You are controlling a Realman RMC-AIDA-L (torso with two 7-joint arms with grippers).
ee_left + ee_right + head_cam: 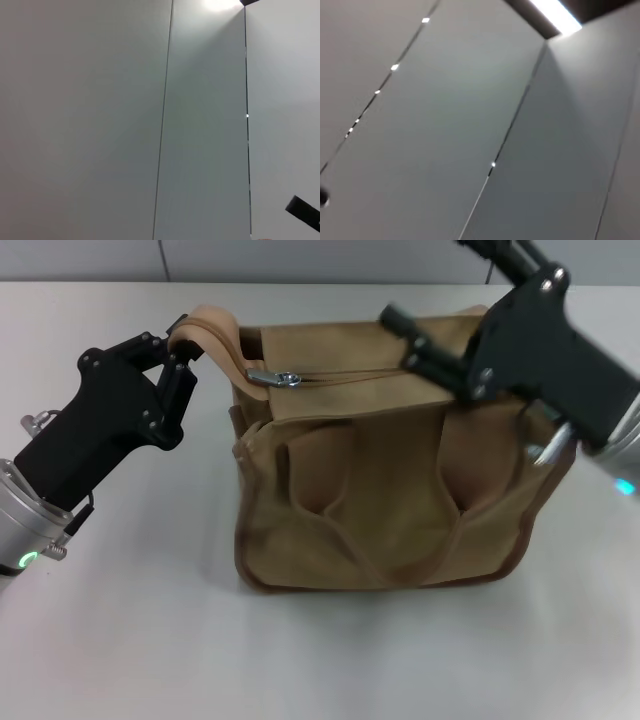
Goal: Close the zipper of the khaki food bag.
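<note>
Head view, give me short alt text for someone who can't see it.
A khaki food bag stands on a white table, its zipper running along the top with the silver pull tab at the bag's left end. The left hand grips the zipper's end tab there, while the right hand hovers over the bag's right end.

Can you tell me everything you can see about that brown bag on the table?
The boxy khaki canvas food bag stands upright on the white table, with darker brown edging. One wide handle strap hangs down its front; the zipper's end tab is pinched at the bag's left end by the black left gripper. Its tan zipper looks closed, silver pull tab at the left end. The black right gripper hovers over the top.
</note>
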